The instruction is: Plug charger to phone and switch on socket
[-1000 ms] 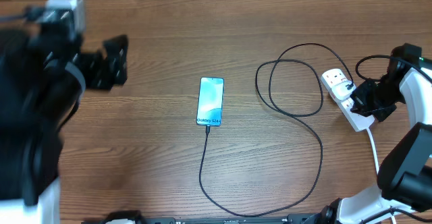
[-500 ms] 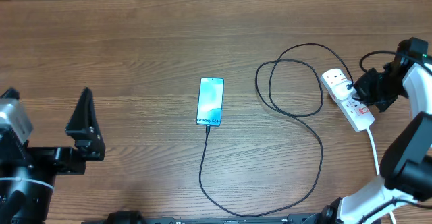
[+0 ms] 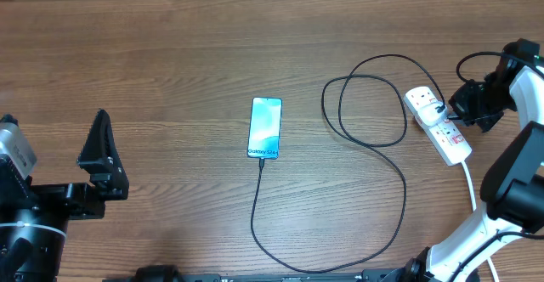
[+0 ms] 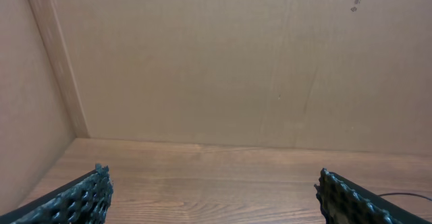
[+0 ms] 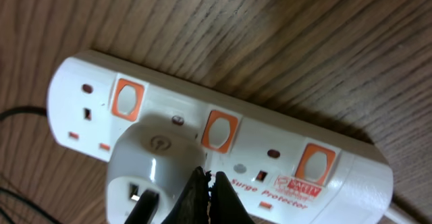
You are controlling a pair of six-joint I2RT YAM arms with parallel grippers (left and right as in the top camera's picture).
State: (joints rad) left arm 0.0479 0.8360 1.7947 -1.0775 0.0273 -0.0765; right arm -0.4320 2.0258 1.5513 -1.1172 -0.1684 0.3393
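Observation:
The phone (image 3: 265,127) lies screen-up at mid-table, its screen lit light blue. The charger (image 3: 399,188), a thin black cable, runs from the phone's lower edge, where its tip touches, in wide loops to the white adapter (image 5: 152,163) plugged into the socket (image 3: 442,131). That socket (image 5: 337,177) is a white strip with orange-red switches (image 5: 219,131). My right gripper (image 5: 208,180) is shut and empty, its tips just over the strip beside the adapter; overhead it (image 3: 459,110) stands at the strip's far side. At the front left my left gripper (image 3: 102,121) is open wide, far from everything, and its fingers (image 4: 81,197) frame bare wood.
A white cord (image 3: 470,188) leaves the socket toward the front right edge. Cardboard walls (image 4: 202,62) close off the table's back and left side. The cable's loops (image 3: 365,104) lie between the phone and the socket.
My left arm has swung back from the far left to the front left, and its gripper has opened fully. My right gripper, still shut, has shifted slightly off the socket toward the far right.

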